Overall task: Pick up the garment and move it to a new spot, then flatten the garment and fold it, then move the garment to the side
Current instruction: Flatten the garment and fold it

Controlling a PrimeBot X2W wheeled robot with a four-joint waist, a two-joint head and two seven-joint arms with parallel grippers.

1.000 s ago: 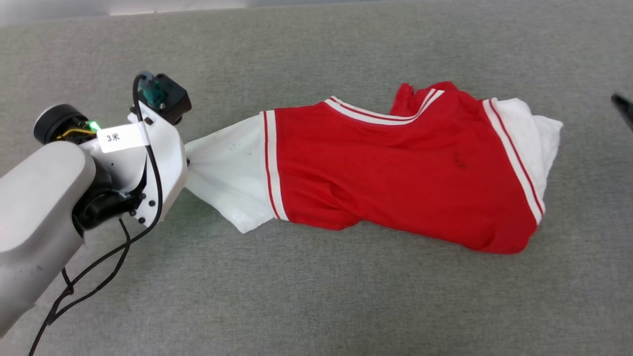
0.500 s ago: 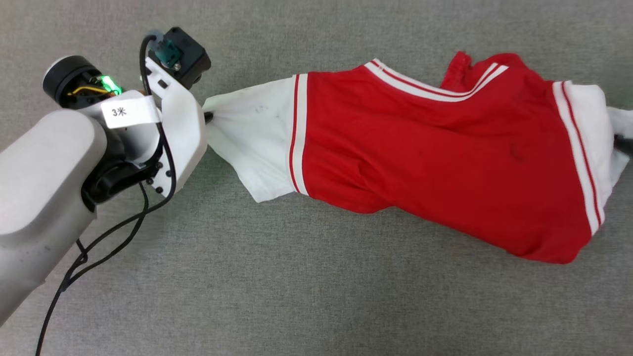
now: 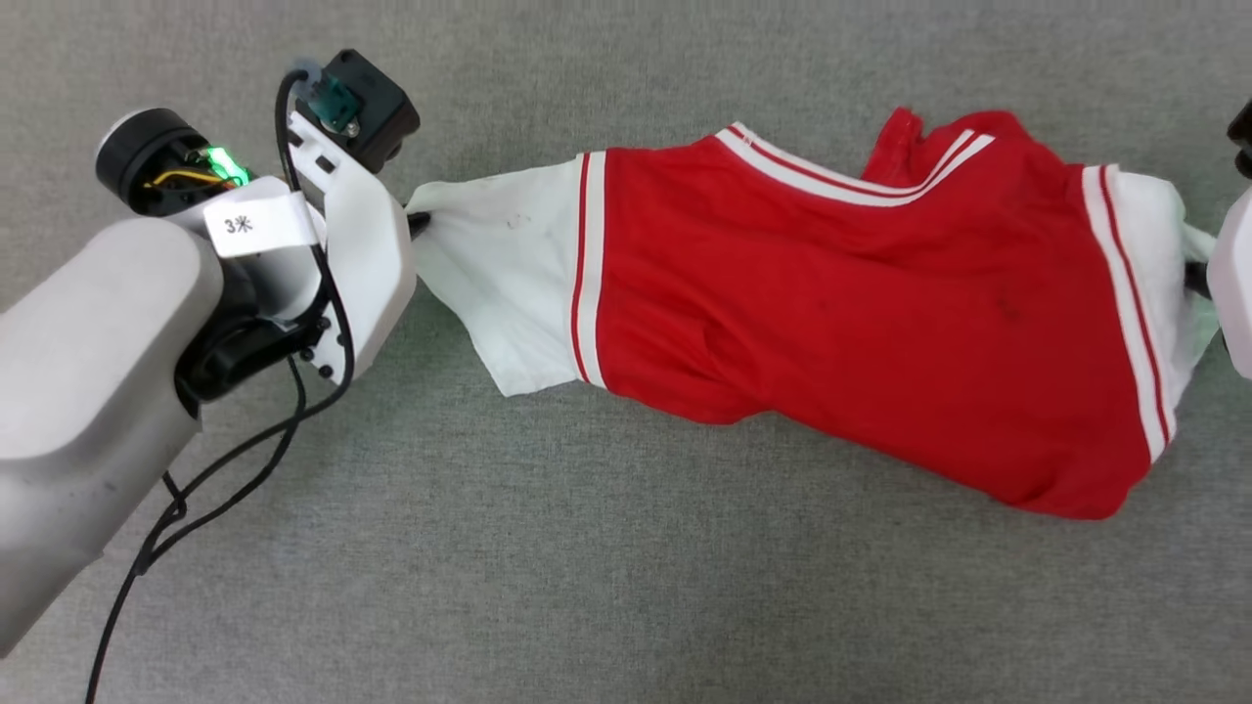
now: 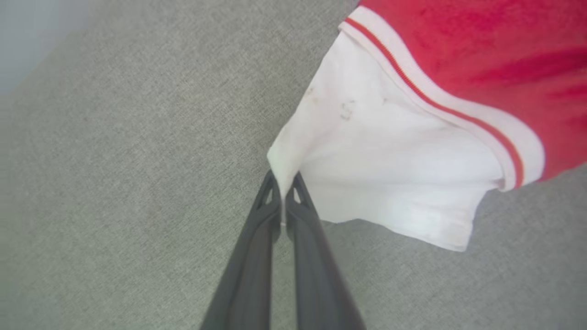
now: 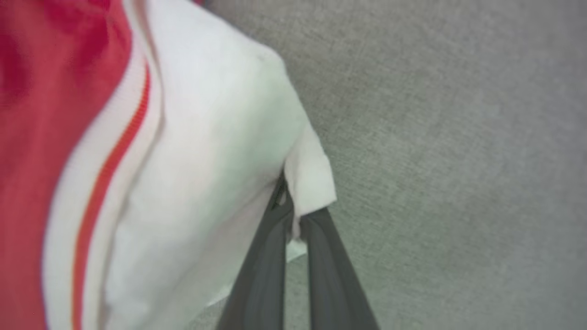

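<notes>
The garment (image 3: pixel 841 313), a red T-shirt with white sleeves and red-and-white stripe trim, lies sideways across the grey fabric surface, print side hidden. My left gripper (image 3: pixel 416 223) is shut on the edge of its white left-hand sleeve (image 4: pixel 390 165); in the left wrist view the cloth is pinched between the dark fingertips (image 4: pixel 283 190). At the right edge of the head view my right gripper (image 3: pixel 1195 279) is shut on the other white sleeve (image 5: pixel 206 151), whose hem folds over the gripper (image 5: pixel 293 215) in the right wrist view.
Grey woven fabric surface (image 3: pixel 587 567) runs under and all around the shirt. A black cable (image 3: pixel 225 460) hangs from my left wrist over the surface.
The head camera tilted, shifting the whole picture. My right gripper came in at the right and closed on the right sleeve. The shirt still lies slack between both grippers.
</notes>
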